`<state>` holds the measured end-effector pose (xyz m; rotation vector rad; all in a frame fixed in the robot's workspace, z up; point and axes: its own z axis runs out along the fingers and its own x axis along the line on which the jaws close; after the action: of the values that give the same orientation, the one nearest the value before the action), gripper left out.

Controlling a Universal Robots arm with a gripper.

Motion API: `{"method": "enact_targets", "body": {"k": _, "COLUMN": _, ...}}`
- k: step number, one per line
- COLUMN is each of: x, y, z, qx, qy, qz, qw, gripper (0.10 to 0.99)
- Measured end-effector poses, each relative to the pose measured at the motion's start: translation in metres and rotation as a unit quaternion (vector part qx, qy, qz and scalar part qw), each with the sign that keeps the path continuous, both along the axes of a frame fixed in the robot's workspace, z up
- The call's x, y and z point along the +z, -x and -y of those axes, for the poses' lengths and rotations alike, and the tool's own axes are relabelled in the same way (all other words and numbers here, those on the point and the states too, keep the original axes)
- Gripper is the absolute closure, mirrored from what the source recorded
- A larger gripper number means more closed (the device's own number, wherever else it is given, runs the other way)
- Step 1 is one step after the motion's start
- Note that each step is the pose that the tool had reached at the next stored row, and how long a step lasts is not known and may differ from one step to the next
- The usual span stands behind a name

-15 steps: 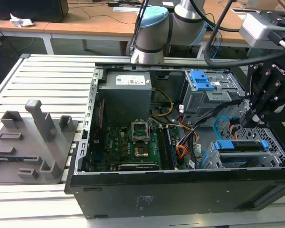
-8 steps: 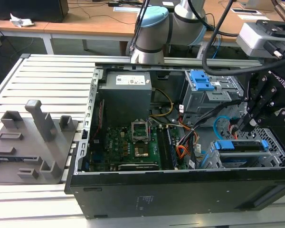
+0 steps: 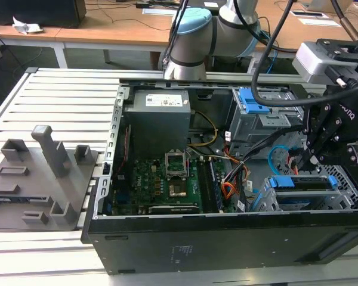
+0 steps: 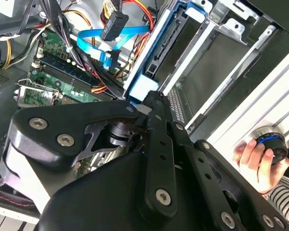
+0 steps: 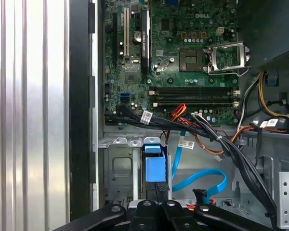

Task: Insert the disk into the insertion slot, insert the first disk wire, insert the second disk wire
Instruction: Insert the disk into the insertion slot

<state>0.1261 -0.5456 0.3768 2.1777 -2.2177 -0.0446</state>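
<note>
My fingers are clenched together, tips touching the blue frame of the disk, which sits on edge in the slot. The light-blue wire loops just beside.

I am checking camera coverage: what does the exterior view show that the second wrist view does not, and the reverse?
Exterior view: the grey fixture on that view's left, the power supply, an arm joint.
Second wrist view: a hand on a blue-ringed knob.
Both: the disk, the blue cable, the motherboard.
</note>
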Motion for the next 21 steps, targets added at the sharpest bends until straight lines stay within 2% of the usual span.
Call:
{"method": "enact_targets", "body": {"k": 5, "x": -0.0061, "y": -0.0102, "z": 0.0000, "qx": 0.000, "qy": 0.0000, "qz": -0.0003, "qw": 1.0000, "gripper": 0.980}}
{"method": "enact_targets", "body": {"k": 8, "x": -0.0109, "y": -0.0130, "z": 0.0000, "qx": 0.000, "qy": 0.0000, "qz": -0.0004, "qw": 1.0000, "gripper": 0.980}}
{"method": "enact_targets", "body": {"k": 11, "x": -0.0208, "y": -0.0153, "z": 0.0000, "qx": 0.000, "qy": 0.0000, "qz": -0.0004, "qw": 1.0000, "gripper": 0.980}}
{"method": "enact_targets", "body": {"k": 21, "x": -0.0218, "y": -0.0158, "z": 0.0000, "qx": 0.000, "qy": 0.0000, "qz": -0.0004, "qw": 1.0000, "gripper": 0.980}}
